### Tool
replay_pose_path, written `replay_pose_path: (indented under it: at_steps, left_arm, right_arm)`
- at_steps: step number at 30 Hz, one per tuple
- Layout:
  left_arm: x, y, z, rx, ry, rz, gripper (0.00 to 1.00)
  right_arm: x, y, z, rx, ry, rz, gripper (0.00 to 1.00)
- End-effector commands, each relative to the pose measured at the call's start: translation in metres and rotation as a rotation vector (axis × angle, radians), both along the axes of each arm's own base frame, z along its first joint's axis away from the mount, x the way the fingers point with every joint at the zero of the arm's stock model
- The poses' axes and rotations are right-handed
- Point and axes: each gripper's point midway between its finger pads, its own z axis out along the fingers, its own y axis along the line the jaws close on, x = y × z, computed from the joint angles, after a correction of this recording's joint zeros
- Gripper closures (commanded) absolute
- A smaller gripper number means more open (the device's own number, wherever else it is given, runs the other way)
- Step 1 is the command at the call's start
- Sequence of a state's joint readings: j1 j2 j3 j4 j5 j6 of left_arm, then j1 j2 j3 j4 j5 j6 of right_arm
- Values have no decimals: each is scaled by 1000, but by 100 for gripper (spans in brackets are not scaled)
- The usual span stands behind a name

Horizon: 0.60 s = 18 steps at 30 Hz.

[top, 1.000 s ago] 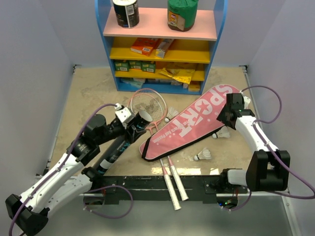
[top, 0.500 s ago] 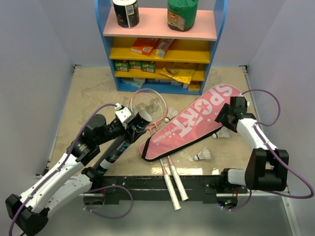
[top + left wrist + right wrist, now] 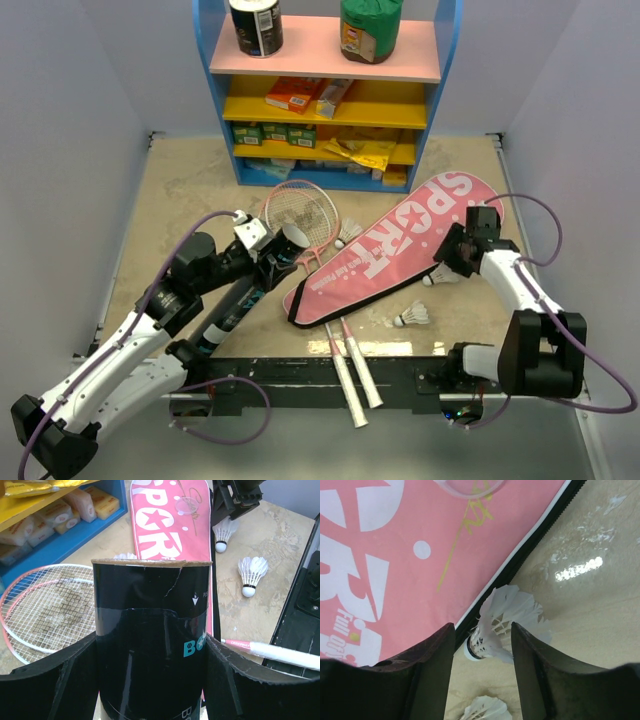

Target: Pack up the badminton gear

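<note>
My left gripper [image 3: 268, 266] is shut on the long black tube [image 3: 232, 312] and holds it slanted, open end toward the racket heads [image 3: 300, 214]. In the left wrist view the tube [image 3: 150, 605] fills the space between the jaws. My right gripper [image 3: 448, 262] is open and low over a white shuttlecock [image 3: 441, 276] at the right edge of the pink bag [image 3: 390, 250]. In the right wrist view that shuttlecock [image 3: 507, 620] lies on the table between the open fingers, nudged a little. Two more shuttlecocks [image 3: 412, 316] [image 3: 347, 237] lie loose. The white racket handles [image 3: 355, 375] stick out under the bag.
The blue-yellow shelf unit [image 3: 330, 100] with boxes, packets and two jars stands at the back. A black rail [image 3: 300, 385] runs along the near edge. Grey walls close in both sides. A second shuttlecock [image 3: 485, 710] shows below the right fingers.
My right gripper has moved from the bag's wide end toward the near side and down over the shuttlecock beside the bag. The left arm and tube have not moved.
</note>
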<state>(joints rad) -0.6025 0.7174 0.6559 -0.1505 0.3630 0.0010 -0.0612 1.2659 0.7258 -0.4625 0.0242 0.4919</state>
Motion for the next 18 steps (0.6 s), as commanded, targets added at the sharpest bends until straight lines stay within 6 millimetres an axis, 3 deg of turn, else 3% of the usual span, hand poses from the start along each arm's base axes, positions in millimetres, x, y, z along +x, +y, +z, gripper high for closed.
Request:
replay_pose_path:
  at_steps: [1,2,5,10,18]
  left_arm:
    - [-4,-3,0,-31,23,-10,100]
    - [-4,-3,1,-31,20,-11,100]
    - [-3,-2,1,-30,20,-8,100]
    - [-2,-2,-1,-26,22,-3,100]
    - [-1,-4,-7,-14,35,-13,100]
  right_arm:
    - [-2,11,13,62,-51,10,53]
    - [-4,13,14,74,-51,11,63]
    - [-6,16,18,86,-59,15,79]
    - [-9,22,28,112,-85,32,98]
    - [-14,33,68,151,-178,82,100]
